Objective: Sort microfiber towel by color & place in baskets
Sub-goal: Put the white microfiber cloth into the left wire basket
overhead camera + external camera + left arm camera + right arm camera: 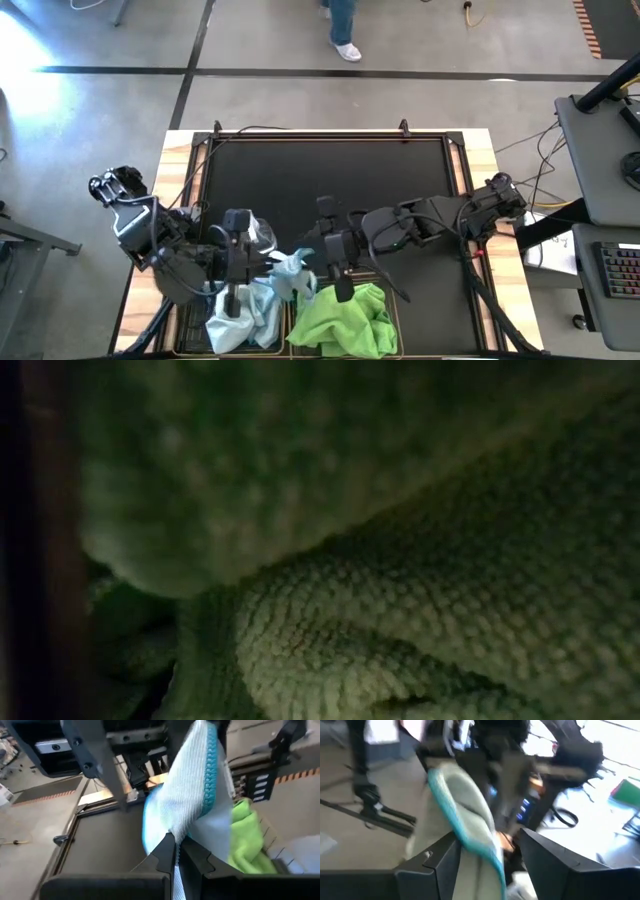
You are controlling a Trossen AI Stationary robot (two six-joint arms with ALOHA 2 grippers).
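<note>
**Both grippers at a pale blue towel above the baskets**

Left gripper (234,300) hangs over the near-left basket, its fingers (167,851) clenched on a pale blue towel (192,795) with a teal stitched edge. Right gripper (343,290) reaches in from the right over the seam between the two baskets; its fingers (442,857) stand apart on either side of the same teal-edged cloth, and whether they press it I cannot tell.

Around the table lies a grey concrete floor crossed by dark lines, with a person's legs and white shoe (347,48) at the far edge and a desk with a keyboard (622,270) at the right. Light wood strips (180,165) show at the table's left and right edges, and a large black mat (325,175) covers the middle, flat and dull, with a thin raised rim.

At the near edge sit two black wire baskets side by side. More pale blue cloth fills the left basket (196,322), soft and crumpled, rising in a peak toward the grippers. Lime green towels (345,318) fill the right basket (396,295), heaped in rumpled folds. Close up in the low view, the green cloth (420,610) fills the picture, its surface a nubbly, looped pile. A small clear bottle (260,235) stands on the mat just beyond the left basket, beside the left arm.
</note>
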